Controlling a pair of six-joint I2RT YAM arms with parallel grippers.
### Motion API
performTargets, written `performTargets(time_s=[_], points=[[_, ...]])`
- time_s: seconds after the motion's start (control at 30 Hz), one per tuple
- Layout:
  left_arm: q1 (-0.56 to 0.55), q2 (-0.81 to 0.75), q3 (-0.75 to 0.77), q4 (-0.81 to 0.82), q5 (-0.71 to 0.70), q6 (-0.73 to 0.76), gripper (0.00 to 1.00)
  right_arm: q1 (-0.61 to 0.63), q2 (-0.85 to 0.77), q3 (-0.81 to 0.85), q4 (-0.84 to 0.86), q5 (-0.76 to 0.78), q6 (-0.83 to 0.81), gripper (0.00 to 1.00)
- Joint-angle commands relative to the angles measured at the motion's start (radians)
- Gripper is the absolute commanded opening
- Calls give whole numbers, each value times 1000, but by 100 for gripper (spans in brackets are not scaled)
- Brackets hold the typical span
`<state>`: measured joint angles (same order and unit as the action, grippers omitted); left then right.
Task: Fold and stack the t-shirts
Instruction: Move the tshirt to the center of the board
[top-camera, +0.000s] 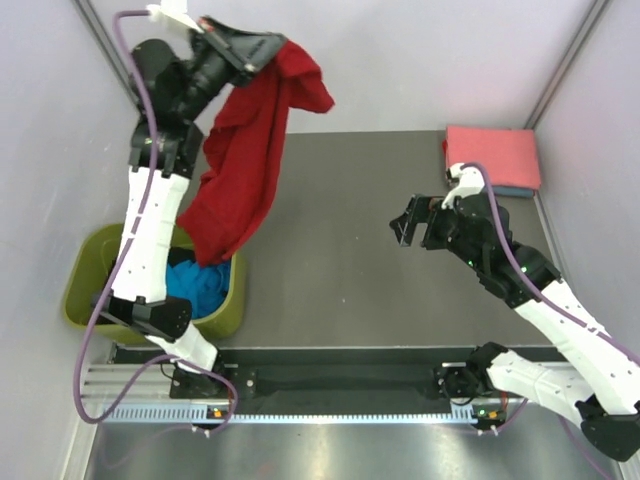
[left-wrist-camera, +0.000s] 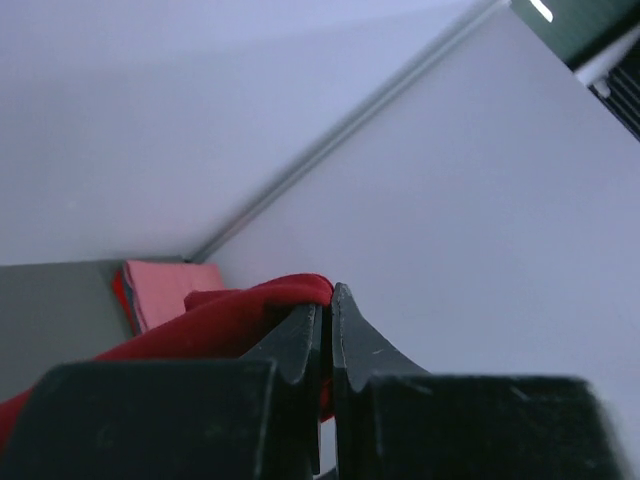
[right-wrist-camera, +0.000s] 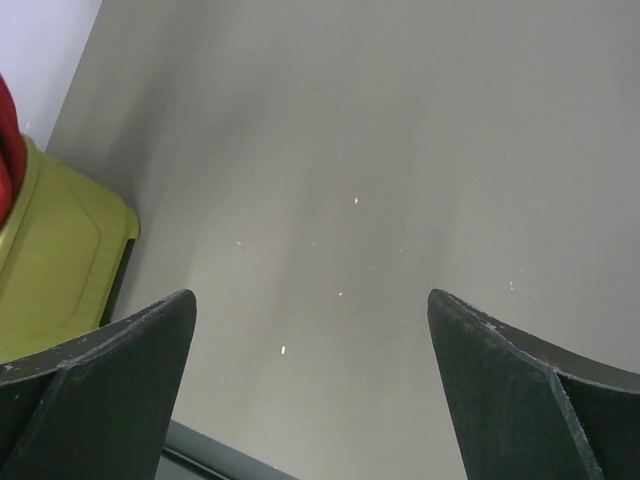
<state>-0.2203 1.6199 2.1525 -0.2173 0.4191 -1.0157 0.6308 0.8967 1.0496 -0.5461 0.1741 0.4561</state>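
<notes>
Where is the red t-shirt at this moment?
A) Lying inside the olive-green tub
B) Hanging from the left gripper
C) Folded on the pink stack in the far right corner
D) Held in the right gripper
B: the left gripper is shut on the red t-shirt, which hangs down from it in the air.

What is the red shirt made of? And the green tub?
The red t-shirt looks like soft, matte cloth, maybe cotton knit: it hangs limp in loose folds and wrinkles. The olive-green tub looks like smooth moulded plastic: its walls hold a stiff shape, with a rounded rim and a slight sheen.
</notes>
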Motion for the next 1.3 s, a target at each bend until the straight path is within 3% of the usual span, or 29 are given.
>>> performTargets(time_s=[0.0, 0.5, 0.67, 1.1, 1.17, 1.2, 1.27], points=[[-141, 7, 32, 145, 46, 48, 0, -2, -33, 30, 14, 38, 21, 100], [-428, 190, 72, 210, -12, 141, 0, -6, -206, -26, -37, 182, 84, 100], [-461, 232, 64, 194, -29, 161, 0, -6, -248, -28, -43, 212, 102, 100], [-550, 414, -129, 208, 43, 167, 0, -5, -312, -85, -69, 295, 90, 100], [-548, 469, -146, 150, 46, 199, 5, -5, -312, -92, -83, 317, 95, 100], [-548, 495, -126, 104, 38, 260, 17, -8, -309, -105, -87, 326, 102, 100], [-545, 553, -59, -98, 1, 339, 27, -6, -305, -118, -95, 346, 124, 100]])
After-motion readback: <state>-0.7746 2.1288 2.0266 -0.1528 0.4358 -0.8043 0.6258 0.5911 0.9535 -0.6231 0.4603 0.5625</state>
